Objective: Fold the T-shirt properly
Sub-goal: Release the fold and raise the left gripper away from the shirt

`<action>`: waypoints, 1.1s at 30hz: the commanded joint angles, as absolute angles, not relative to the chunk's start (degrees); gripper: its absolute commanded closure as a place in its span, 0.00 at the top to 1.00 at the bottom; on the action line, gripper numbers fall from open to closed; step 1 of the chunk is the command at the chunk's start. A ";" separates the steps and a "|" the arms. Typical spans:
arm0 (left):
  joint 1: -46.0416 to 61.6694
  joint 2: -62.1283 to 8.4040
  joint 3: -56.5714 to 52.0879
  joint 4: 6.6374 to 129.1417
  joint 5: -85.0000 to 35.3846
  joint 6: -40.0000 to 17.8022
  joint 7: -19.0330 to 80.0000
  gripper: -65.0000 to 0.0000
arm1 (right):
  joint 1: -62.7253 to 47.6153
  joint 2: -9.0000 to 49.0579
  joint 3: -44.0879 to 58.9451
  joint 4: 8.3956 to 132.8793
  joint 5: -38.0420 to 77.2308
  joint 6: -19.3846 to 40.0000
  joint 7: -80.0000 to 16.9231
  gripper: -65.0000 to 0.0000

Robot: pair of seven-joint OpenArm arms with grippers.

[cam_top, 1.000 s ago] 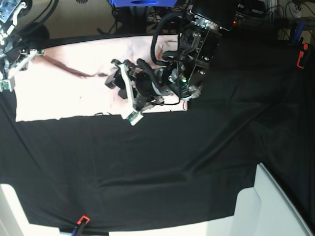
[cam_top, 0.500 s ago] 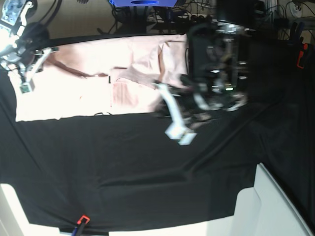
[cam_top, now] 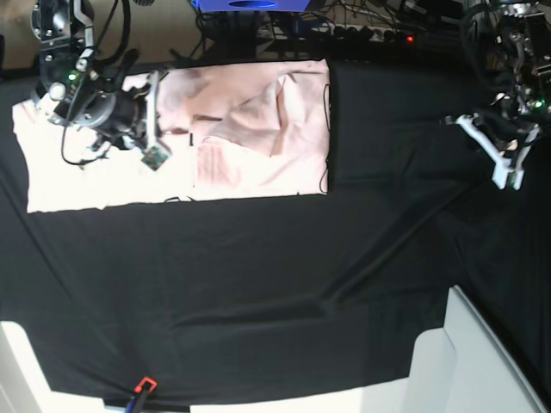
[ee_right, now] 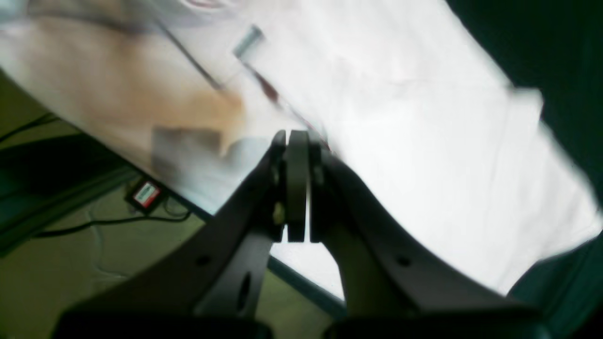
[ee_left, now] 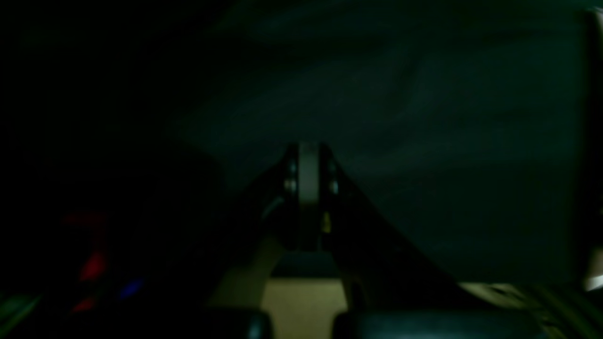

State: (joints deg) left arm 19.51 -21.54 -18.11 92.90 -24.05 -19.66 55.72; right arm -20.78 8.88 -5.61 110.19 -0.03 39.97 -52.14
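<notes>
The pale pink T-shirt (cam_top: 241, 129) lies flat at the back left of the black table cloth (cam_top: 275, 284), with rumpled folds in its right half. My right gripper (cam_top: 155, 157) hovers over the shirt's left part, shut with nothing between its fingers. In the right wrist view the shut right gripper (ee_right: 297, 137) points at the bright T-shirt (ee_right: 424, 141). My left gripper (cam_top: 506, 179) is far to the right, off the shirt and over bare cloth. In the dark left wrist view the left gripper (ee_left: 308, 151) is shut and empty.
A white block (cam_top: 469, 361) sits at the front right corner. A red clamp (cam_top: 143, 385) grips the cloth's front edge. Cables and a blue box (cam_top: 250, 4) lie behind the table's back edge, and floor shows beyond the shirt (ee_right: 118, 245).
My left arm swung from over the shirt's right half to the far right and its jaws closed empty. My right arm moved right, onto the shirt's left part.
</notes>
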 commanded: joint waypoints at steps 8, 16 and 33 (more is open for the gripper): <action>21.76 -17.54 -20.00 92.97 8.31 -19.47 55.16 0.00 | -17.80 12.00 -20.97 111.60 0.75 40.00 -51.38 0.06; 21.67 -14.55 -20.00 91.47 17.54 -19.56 52.88 0.00 | -12.18 11.74 -26.86 110.46 0.75 40.00 -51.38 0.53; 21.67 -12.09 -20.00 92.18 17.45 -19.65 52.79 0.00 | -2.15 5.67 -29.93 94.90 0.75 40.00 -53.49 0.52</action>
State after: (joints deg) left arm 21.74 -11.27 -19.73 91.09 16.71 -19.94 52.88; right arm -2.76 5.63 -30.02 94.02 0.47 40.03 -54.08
